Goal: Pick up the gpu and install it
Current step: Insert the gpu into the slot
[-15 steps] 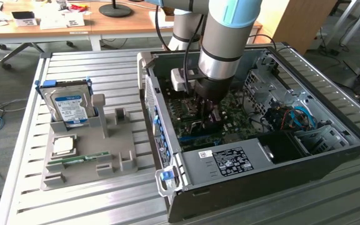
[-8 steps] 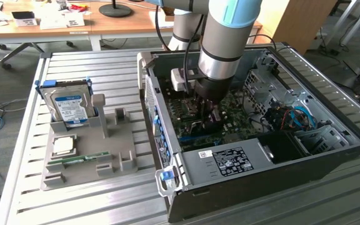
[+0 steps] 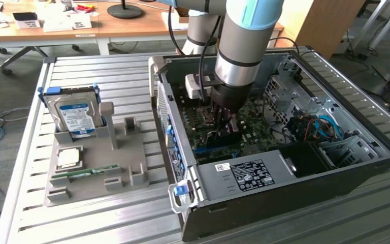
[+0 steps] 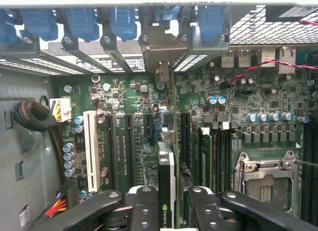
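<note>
The gpu (image 4: 166, 159) stands on edge inside the open computer case (image 3: 330, 168), over the motherboard's (image 4: 119, 92) expansion slots. Its silver end bracket (image 4: 160, 47) lies against the case's rear slot openings. My gripper (image 4: 174, 203) reaches straight down into the case, and its black fingers (image 4: 144, 201) sit on either side of the card's upper edge, shut on it. In the exterior view the gripper (image 3: 223, 134) hangs under the grey arm, just above the board, and the card (image 3: 220, 140) shows as a dark piece below it.
Outside the case, on the exterior view's left, a grey holder (image 3: 97, 188) carries a blue-labelled hard drive (image 3: 76, 114), a CPU (image 3: 68, 157) and a green memory stick (image 3: 87, 173). Drive cages and cables (image 3: 320, 127) crowd the case's far side. Memory sticks (image 4: 206, 151) and the CPU socket (image 4: 266, 174) are to the right of the card in the wrist view.
</note>
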`<state>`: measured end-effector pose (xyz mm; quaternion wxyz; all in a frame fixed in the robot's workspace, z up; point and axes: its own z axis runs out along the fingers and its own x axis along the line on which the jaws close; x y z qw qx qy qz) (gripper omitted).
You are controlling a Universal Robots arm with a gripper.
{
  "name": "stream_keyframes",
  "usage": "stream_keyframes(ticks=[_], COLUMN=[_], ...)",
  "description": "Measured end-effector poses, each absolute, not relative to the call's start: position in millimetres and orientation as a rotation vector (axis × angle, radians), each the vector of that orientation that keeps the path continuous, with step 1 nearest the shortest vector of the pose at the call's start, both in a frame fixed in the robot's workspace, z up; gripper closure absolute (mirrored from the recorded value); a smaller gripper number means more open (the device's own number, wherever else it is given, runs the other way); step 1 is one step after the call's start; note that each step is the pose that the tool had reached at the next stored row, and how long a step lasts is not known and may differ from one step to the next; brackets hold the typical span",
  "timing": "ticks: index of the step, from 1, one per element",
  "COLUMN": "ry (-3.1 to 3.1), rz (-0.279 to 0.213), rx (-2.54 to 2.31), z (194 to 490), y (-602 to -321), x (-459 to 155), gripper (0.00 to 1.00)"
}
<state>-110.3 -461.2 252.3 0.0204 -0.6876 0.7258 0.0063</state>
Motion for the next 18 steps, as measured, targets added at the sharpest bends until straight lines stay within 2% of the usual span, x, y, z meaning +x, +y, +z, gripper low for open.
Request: stream_keyframes(ticks=[18], ry=[2.251], rz=[0.020], rx=[-2.132], z=[250.9], y=[-462.7], x=[-110.4], gripper=[0.73])
